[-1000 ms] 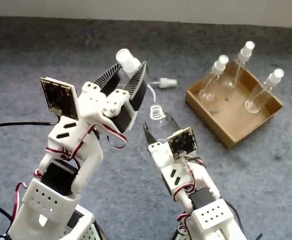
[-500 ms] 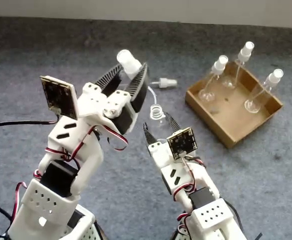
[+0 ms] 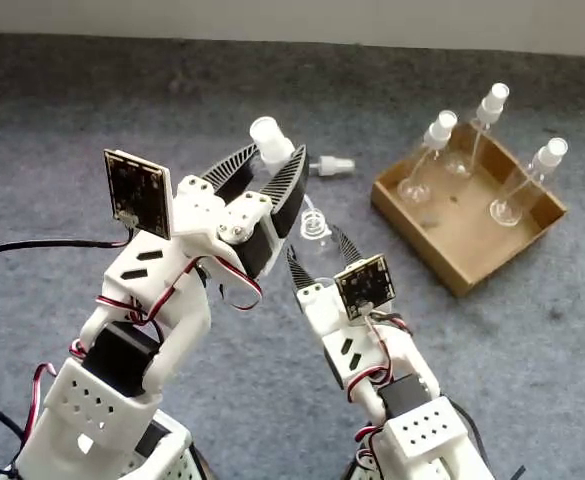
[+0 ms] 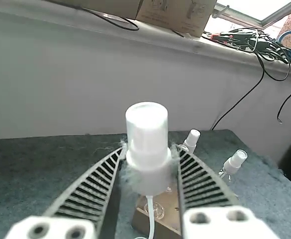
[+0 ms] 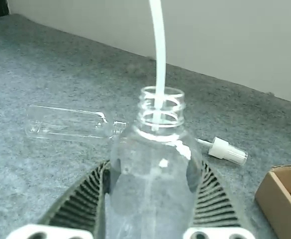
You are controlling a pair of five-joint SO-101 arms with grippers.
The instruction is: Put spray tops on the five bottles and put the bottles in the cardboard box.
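Observation:
My left gripper (image 3: pixel 277 152) is raised and shut on a white spray top (image 3: pixel 267 133), seen close up as the spray top (image 4: pixel 146 144) between the ribbed fingers. Its thin tube (image 5: pixel 158 59) hangs down into the neck of a clear bottle (image 5: pixel 155 164). That bottle (image 3: pixel 314 226) stands upright with my right gripper (image 3: pixel 317 247) shut on its body. The cardboard box (image 3: pixel 417 240) lies to the right and holds three topped bottles (image 3: pixel 427 155). A second clear bottle (image 5: pixel 68 127) lies on its side on the carpet beyond the held one.
A loose spray top (image 3: pixel 332 166) with its tube lies on the grey carpet between the left gripper and the box. A white wall runs along the table's far edge. Bare carpet spreads left of the arms and in front of the box.
The left arm has barely moved with the spray top, keeping it over the held bottle. The right arm and the bottle have stayed put.

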